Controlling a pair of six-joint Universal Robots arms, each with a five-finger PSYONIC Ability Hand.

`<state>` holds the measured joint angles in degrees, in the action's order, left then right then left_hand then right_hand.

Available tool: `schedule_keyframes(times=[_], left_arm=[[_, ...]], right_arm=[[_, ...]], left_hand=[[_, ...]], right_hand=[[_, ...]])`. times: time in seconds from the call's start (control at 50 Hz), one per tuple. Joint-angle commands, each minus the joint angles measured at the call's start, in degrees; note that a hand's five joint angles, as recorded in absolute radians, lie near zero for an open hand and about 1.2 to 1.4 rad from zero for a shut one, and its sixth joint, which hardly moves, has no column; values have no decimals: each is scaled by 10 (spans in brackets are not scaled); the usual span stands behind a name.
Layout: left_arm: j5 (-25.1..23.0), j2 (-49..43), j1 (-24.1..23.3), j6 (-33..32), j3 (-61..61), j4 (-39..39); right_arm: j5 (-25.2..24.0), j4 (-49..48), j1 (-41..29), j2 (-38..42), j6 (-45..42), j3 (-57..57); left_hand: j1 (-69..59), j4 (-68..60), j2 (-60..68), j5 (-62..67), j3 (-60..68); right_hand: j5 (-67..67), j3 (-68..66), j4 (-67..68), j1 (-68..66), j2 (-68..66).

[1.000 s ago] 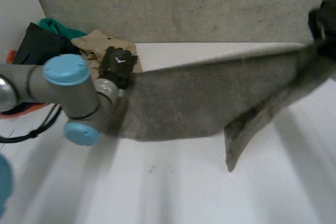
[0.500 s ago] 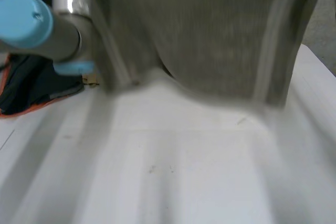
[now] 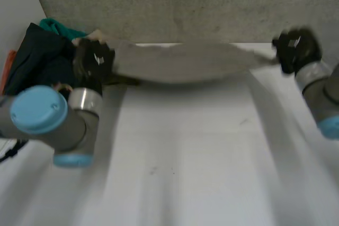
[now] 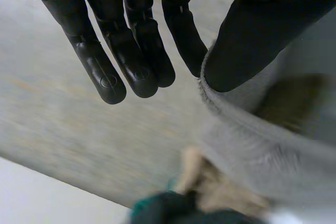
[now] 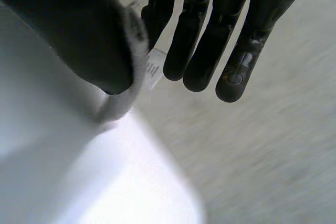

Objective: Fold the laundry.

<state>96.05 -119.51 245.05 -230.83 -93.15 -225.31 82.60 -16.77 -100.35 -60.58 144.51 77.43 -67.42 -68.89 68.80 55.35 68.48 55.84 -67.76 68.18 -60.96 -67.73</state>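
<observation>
Change: half a second ago the grey towel (image 3: 185,63) hung close to your head camera; it has since dropped away.
Towel: stretched between both hands over the far side of the white table (image 3: 185,157).
Left hand (image 3: 92,59): thumb and fingers pinch the towel's left end.
Right hand (image 3: 295,50): thumb and fingers pinch the right end, beside a white label (image 5: 153,72).
Clothes pile (image 3: 37,56): far left, just beside your left hand.
</observation>
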Motion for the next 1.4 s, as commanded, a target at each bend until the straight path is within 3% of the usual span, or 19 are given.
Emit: schedule_keyframes(times=[0.02, 0.22, 0.34, 0.38, 0.4, 0.44, 0.56, 0.74, 0.92, 1.24, 1.34, 1.4], left_arm=[[7, -32, -26, -4, -77, 11], [18, 93, -19, 7, -185, 131], [17, 91, -7, 34, -185, 132], [13, 80, 0, 46, -181, 126], [6, 68, 3, 54, -177, 122], [-5, 55, 5, 60, -173, 117], [-41, 31, 44, 67, -172, 117], [-74, 33, 106, 75, -172, 123], [-148, 35, 141, 147, -170, 146], [-181, 19, 142, 166, -139, 171], [-181, 2, 136, 166, -123, 171], [-177, -12, 132, 166, -107, 173]], right_arm=[[-3, 132, 14, 31, -41, 47], [-29, 281, 99, -96, -200, 163], [-65, 271, 106, -112, -183, 193], [-72, 257, 109, -111, -160, 193], [-73, 251, 110, -111, -152, 193], [-74, 232, 118, -110, -131, 190], [-76, 204, 146, -110, -116, 187], [-76, 197, 158, -101, -115, 186], [-78, 195, 157, -99, -115, 189], [-82, 192, 155, -90, -115, 192], [-82, 188, 155, -89, -115, 193], [-82, 186, 155, -89, -115, 193]], left_hand=[[-126, -111, 112, 146, 115], [-126, -111, 112, 146, 115], [-126, -111, 112, 146, 115], [-49, -34, 35, 70, 38], [90, 104, -103, -69, -100], [205, 220, -219, -184, -215], [316, 331, -330, -296, -327], [326, 341, -340, -306, -337], [325, 339, -339, -304, -335], [305, 319, -318, -284, -315], [234, 249, -248, -214, -245], [53, 67, -67, -32, -63]], right_hand=[[142, -122, 118, -190, -123], [142, -122, 118, -190, -123], [142, -122, 118, -190, -123], [142, -122, 118, -190, -123], [142, -122, 118, -190, -123], [142, -122, 118, -190, -123], [142, -122, 118, -190, -123], [142, -122, 118, -190, -123], [142, -122, 118, -190, -123], [142, -122, 118, -190, -123], [142, -122, 118, -190, -123], [142, -122, 118, -190, -123]])
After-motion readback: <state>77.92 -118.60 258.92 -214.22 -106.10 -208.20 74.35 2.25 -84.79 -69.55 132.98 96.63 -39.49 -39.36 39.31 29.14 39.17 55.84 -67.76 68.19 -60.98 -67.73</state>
